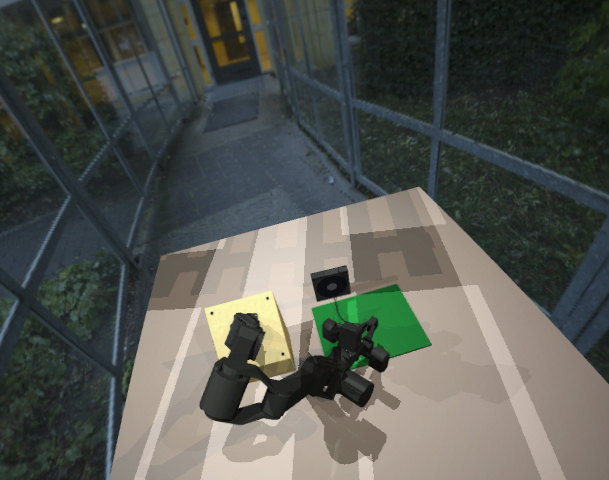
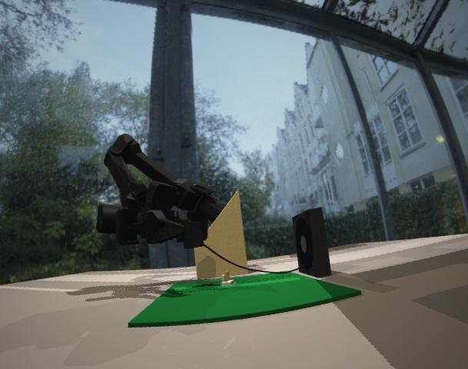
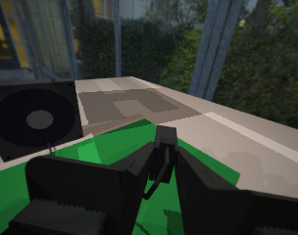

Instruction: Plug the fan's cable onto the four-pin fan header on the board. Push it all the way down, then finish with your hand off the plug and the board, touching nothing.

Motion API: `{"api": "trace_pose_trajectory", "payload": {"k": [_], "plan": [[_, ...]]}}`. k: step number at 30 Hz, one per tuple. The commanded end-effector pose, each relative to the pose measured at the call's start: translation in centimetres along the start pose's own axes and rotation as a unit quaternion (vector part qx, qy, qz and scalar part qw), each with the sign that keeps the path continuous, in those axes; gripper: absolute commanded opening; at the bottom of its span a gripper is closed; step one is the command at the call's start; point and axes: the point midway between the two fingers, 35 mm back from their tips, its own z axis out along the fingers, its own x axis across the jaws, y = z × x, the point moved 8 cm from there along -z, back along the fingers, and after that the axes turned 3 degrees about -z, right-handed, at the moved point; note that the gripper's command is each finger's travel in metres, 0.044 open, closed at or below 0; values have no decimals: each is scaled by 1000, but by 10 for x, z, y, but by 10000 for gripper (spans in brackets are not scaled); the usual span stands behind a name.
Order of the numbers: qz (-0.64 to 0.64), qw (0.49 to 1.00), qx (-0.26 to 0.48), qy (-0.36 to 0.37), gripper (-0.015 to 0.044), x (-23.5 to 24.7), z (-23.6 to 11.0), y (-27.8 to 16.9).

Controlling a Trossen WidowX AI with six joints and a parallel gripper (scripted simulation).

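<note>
The black plug (image 3: 166, 137) is between the fingertips of my gripper (image 3: 164, 149) (image 2: 197, 234), which is shut on it. The thin black cable (image 2: 234, 263) (image 3: 162, 182) runs from the plug to the black fan (image 1: 323, 286) (image 2: 313, 242) (image 3: 17, 119), which stands upright beside the board. The green board (image 1: 405, 322) (image 2: 261, 300) (image 3: 122, 138) lies flat on the table. The small whitish four-pin header (image 2: 227, 282) stands on it in the exterior view. My gripper and the plug are above the board, clearly apart from the header. The header is hidden in the wrist view and in the top view.
A yellow wedge-shaped block (image 1: 260, 307) (image 2: 231, 242) with dark dots stands beside the board. In the top view the arm reaches over part of it and over the board's near side. The fan is by the board's far edge.
</note>
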Motion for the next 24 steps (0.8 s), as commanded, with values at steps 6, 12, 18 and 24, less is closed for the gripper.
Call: {"api": "trace_pose_trajectory", "payload": {"k": [6,12,18,24], "plan": [[-3,1000,-2,-2,0,-1,0,-8],[-3,1000,-2,-1,0,-1,1,-13],[-3,1000,-2,-1,0,0,2,-18],[-3,1000,-2,-1,0,0,3,-23]]}}
